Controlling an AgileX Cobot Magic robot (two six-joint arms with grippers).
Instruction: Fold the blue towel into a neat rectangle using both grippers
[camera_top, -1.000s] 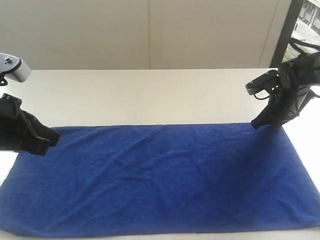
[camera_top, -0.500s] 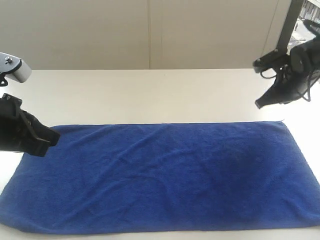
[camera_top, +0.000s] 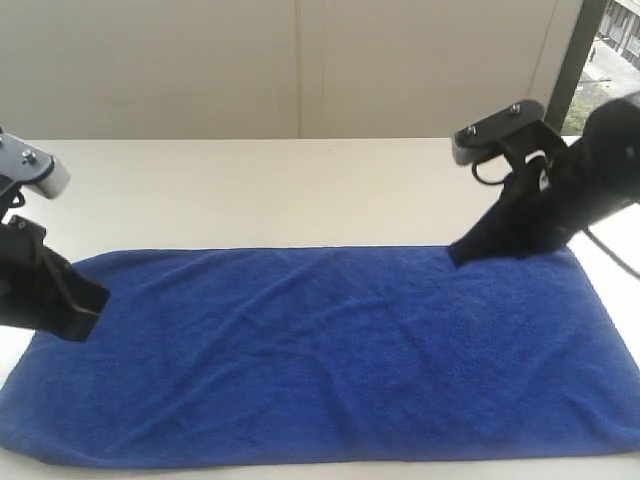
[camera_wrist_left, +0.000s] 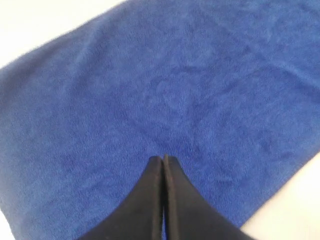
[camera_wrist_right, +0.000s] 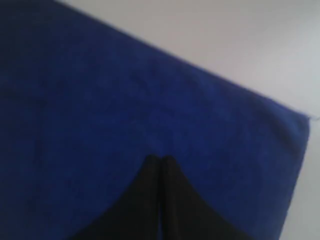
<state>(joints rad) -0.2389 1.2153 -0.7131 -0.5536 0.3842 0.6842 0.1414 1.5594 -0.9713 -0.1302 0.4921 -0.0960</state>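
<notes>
Blue towel (camera_top: 330, 350), near corners off-frame

Daylight is entering through the window (camera_top: 615, 45); the blue towel (camera_wrist_right: 100, 100) is looking dim and blurred in the right wrist view.

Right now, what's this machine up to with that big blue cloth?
Two robot arms are working over the blue towel, which lies spread out flat on a white table. No fold has been made yet. The left gripper is at the towel's left end and the right gripper is at its far edge, toward the right corner. Both have their jaws shut and neither has any cloth pinched. The tips are not touching the towel.
</notes>
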